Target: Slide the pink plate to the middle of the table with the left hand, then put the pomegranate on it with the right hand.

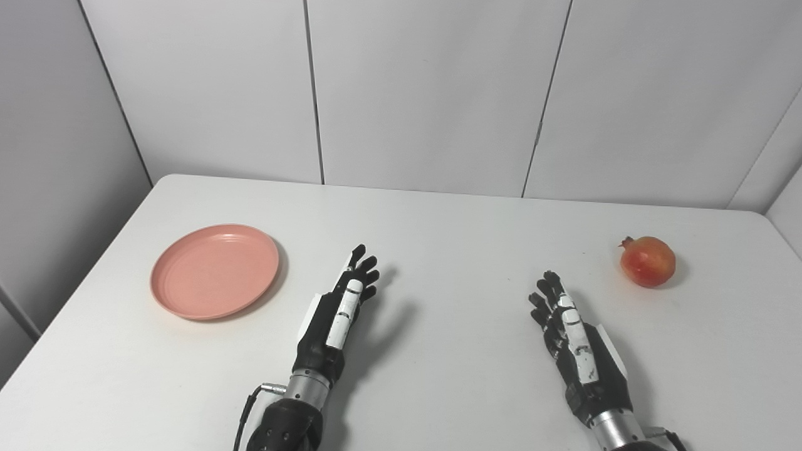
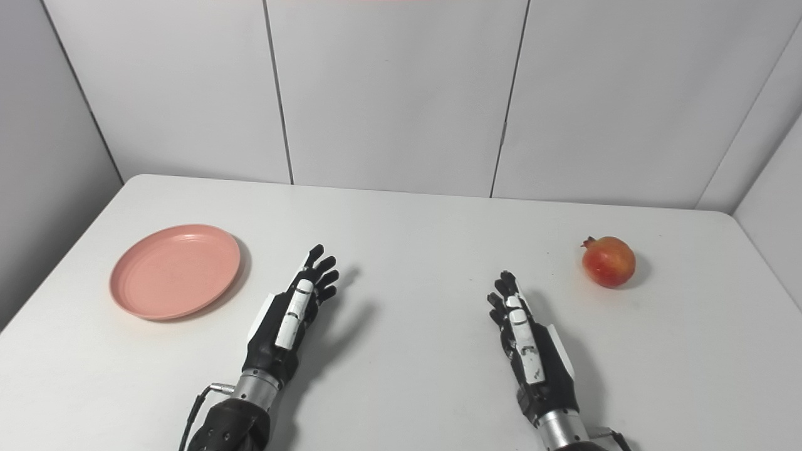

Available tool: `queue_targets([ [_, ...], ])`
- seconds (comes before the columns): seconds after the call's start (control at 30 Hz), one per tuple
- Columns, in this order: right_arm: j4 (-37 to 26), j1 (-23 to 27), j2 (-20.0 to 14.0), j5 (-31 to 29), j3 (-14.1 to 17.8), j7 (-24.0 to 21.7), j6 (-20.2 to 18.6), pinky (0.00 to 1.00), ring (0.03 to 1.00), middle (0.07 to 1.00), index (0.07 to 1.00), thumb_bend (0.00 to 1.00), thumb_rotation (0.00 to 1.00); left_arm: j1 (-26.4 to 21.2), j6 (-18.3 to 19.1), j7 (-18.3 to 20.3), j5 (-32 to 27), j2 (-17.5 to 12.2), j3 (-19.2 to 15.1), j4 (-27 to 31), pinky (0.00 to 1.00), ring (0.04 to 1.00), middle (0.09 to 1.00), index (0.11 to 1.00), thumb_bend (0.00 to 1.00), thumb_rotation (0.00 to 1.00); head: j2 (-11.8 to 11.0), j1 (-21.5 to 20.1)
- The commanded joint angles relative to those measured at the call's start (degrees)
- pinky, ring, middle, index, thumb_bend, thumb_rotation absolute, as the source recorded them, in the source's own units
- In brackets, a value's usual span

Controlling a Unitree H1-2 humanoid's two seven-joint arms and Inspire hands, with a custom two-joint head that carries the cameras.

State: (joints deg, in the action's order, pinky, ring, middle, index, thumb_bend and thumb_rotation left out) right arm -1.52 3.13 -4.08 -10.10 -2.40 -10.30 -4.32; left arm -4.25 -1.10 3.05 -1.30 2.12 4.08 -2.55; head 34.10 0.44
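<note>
Flat pink plate (image 1: 215, 271) left, pomegranate (image 1: 648, 261) crown pointing left

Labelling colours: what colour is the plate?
Pink plate, plain salmon tone; clearest in left eye view.

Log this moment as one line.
plate: left side, untouched | pomegranate: right side, untouched | left hand: open, empty | right hand: open, empty

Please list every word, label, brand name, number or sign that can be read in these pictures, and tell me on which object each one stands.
None: no readable text in either view.
Pink plate: plain, only moulded rings.
Pomegranate: no sticker visible.
Left hand and right hand: white panels with small dark marks, too small to read as letters.
Table and wall panels: blank.
</note>
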Motion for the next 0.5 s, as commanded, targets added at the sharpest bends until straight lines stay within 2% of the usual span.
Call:
queue_targets([
  [0.0, -0.55, 1.26, 0.33, 0.25, -0.18, -0.12, 0.44, 1.00, 0.973, 1.000, 1.000, 0.26, 1.00, 0.82, -1.73, 0.38, -0.27, -0.66, -0.41, -1.56, 0.93, 0.933, 0.952, 0.960, 0.38, 1.00, -0.07, 0.01],
  [0.47, -0.29, 1.32, 0.47, 0.06, -0.11, -0.11, 0.56, 1.00, 0.973, 1.000, 1.000, 0.26, 1.00, 0.77, -1.69, 0.45, -0.27, -0.78, -0.42, -1.61, 0.93, 0.934, 0.952, 0.960, 0.39, 1.00, -0.05, -0.06],
])
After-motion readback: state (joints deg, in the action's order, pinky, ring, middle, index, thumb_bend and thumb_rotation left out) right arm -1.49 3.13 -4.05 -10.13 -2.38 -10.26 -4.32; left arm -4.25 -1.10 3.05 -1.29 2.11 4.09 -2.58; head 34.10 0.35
